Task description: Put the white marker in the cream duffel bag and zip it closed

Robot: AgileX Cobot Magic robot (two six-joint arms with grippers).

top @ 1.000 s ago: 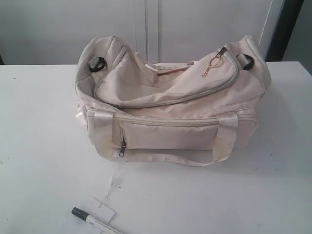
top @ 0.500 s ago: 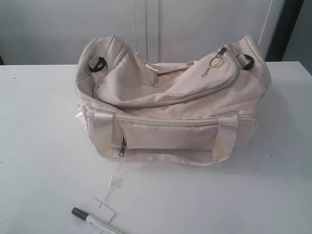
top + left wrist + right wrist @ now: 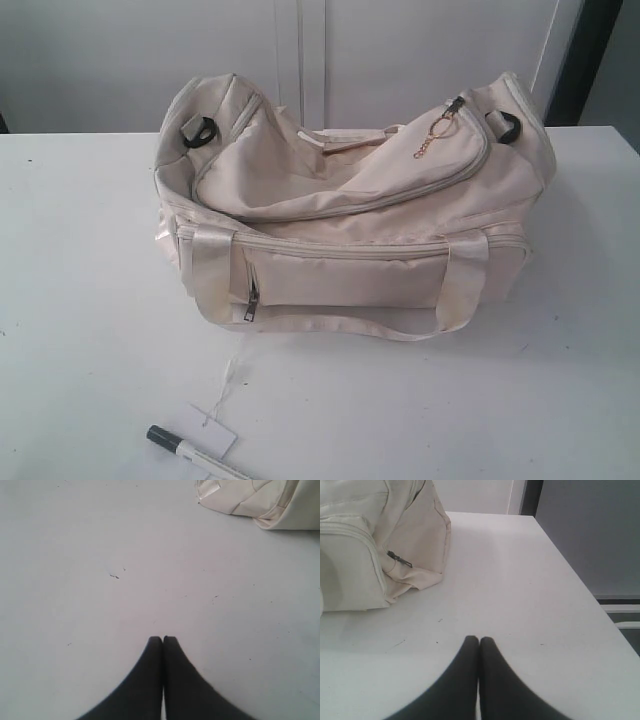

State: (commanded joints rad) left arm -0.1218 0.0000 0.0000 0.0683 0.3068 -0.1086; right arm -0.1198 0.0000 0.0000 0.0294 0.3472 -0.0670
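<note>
Bag (image 3: 350, 230) sits on counter (image 3: 80, 300), mid-back, long side to the front, wall (image 3: 100, 60) behind. Marker (image 3: 190, 452) lies on counter in front of bag, left of middle, well apart from it, at the near edge and partly cut off. Tag (image 3: 213, 428) lies just behind marker, right against it. String (image 3: 232, 380) runs from tag back to bag's front left. Left tool (image 3: 163, 639) over bare counter, apart from a bag corner. Right tool (image 3: 479, 639) over counter near bag's right end, apart from it.

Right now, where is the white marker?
In the exterior view the white marker lies at the bottom edge, left of centre, beside the paper hang tag, in front of the cream duffel bag.
</note>
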